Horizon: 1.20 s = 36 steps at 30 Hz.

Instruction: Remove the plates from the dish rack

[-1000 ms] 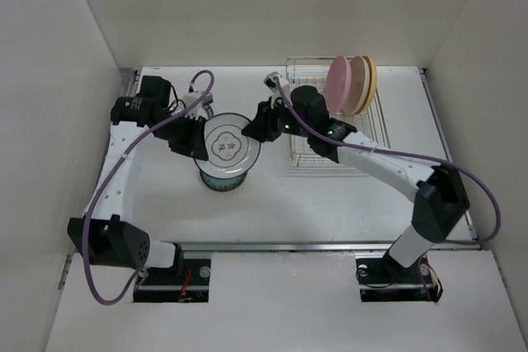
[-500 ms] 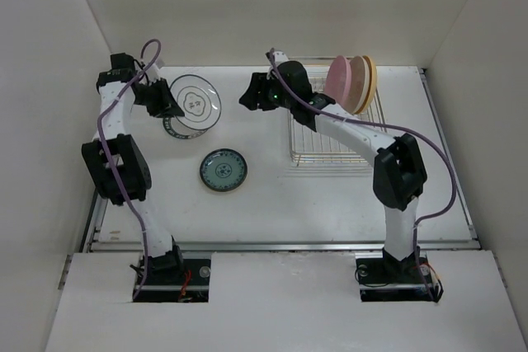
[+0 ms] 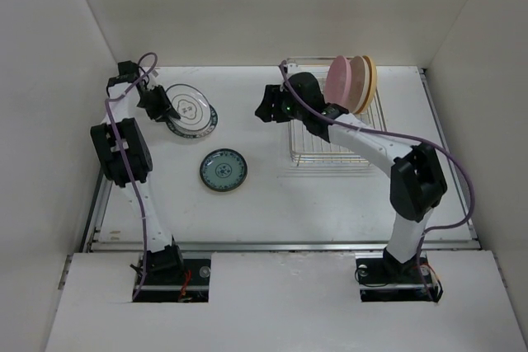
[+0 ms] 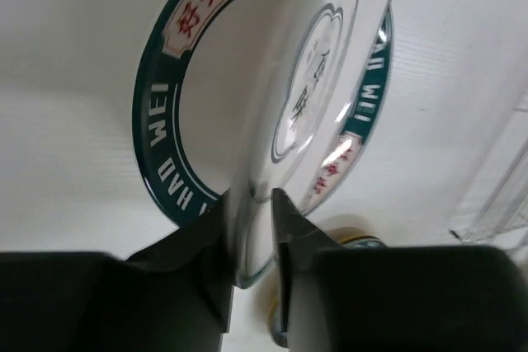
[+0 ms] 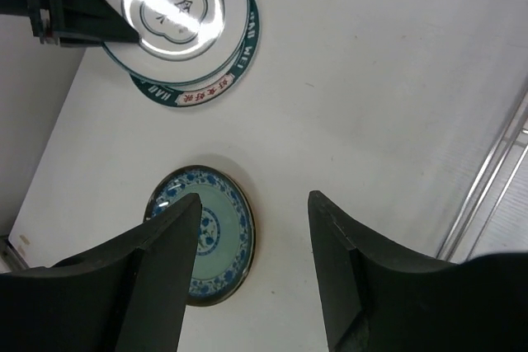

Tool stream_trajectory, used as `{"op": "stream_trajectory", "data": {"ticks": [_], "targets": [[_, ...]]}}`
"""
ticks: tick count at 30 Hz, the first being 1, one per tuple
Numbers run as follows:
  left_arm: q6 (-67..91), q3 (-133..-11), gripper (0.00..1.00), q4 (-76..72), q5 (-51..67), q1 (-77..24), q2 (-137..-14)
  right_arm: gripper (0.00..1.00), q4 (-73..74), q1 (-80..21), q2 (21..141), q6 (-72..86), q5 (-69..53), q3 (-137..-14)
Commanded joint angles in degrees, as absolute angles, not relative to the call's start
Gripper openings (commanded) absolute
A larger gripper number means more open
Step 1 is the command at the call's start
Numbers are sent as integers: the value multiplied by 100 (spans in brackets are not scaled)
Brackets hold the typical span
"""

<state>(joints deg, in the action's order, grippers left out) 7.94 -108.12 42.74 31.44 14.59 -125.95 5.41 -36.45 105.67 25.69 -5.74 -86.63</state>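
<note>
Plates: three upright in the dish rack [image 3: 330, 144], three out of it.
Left gripper [image 4: 247, 204] is clamped on the white ringed plate's [image 5: 169, 7] rim, above the teal-rimmed plate [image 5: 206, 88]. A small blue-patterned plate [image 5: 219, 228] lies nearer. Right gripper [image 5: 254, 195] hangs spread, holding nothing. Pink plate, beige plate and orange-yellow plate [image 3: 370, 76] stand racked.
</note>
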Motion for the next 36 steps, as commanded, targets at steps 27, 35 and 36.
{"op": "stream_trajectory", "data": {"ticks": [27,35,36], "targets": [[-281,-10582,72,5283,1706,1327,-11821,62,2574,-3174,9887,2083,1370,-9658],[-229,-11740,77,4755,950,1064,-12672,63,3006,-2321,10186,2136,2741,-10423],[-229,-11907,77,4894,897,1003,-12822,63,3067,-2259,10317,2136,2847,-10493]]}}
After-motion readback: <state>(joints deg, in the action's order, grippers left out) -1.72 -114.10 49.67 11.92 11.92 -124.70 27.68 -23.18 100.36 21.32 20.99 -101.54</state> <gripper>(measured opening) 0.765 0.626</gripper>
